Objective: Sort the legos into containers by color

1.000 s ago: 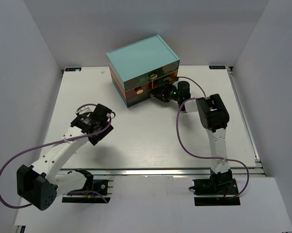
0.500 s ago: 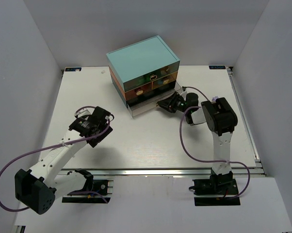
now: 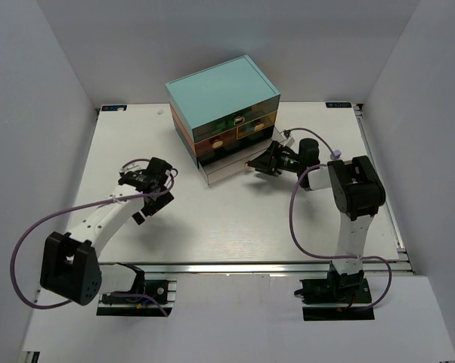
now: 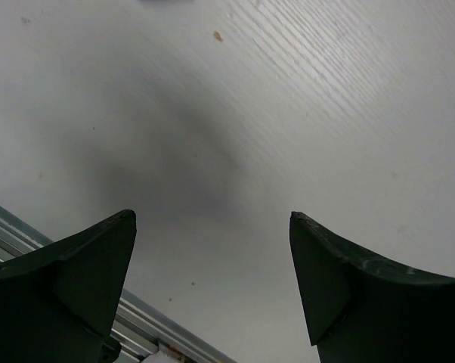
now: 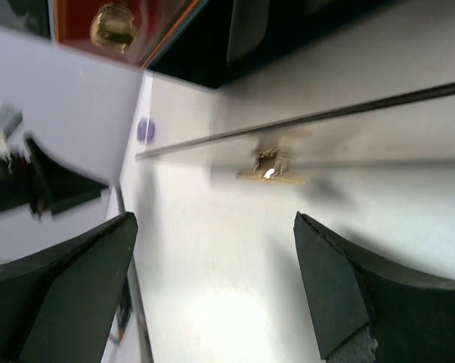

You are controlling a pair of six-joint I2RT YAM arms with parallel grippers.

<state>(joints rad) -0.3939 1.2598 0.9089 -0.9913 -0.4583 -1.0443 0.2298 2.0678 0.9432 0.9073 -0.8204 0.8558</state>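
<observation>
The light-teal-topped chest (image 3: 221, 89) stands at the back of the table, and its bottom drawer (image 3: 229, 171) is pulled out toward the front. My right gripper (image 3: 258, 164) is just right of that drawer, open and empty. In the right wrist view its jaws (image 5: 212, 217) face the drawer's pale front and tan knob (image 5: 270, 171), a short gap away. An orange drawer front (image 5: 148, 26) shows above. My left gripper (image 3: 147, 207) hangs open over bare table left of centre, nothing between its jaws (image 4: 212, 215). No legos are clearly visible; a small lilac blob (image 5: 145, 130) is too blurred to name.
The chest's upper drawers (image 3: 242, 127), teal and orange with tan knobs, are pushed in. An aluminium rail (image 4: 54, 249) runs along the table's near edge below the left gripper. White walls enclose the table on three sides.
The right gripper drew the bottom drawer out, then let go of the knob, opened and backed off to the right. The left gripper opened wider and its wrist turned only slightly.
</observation>
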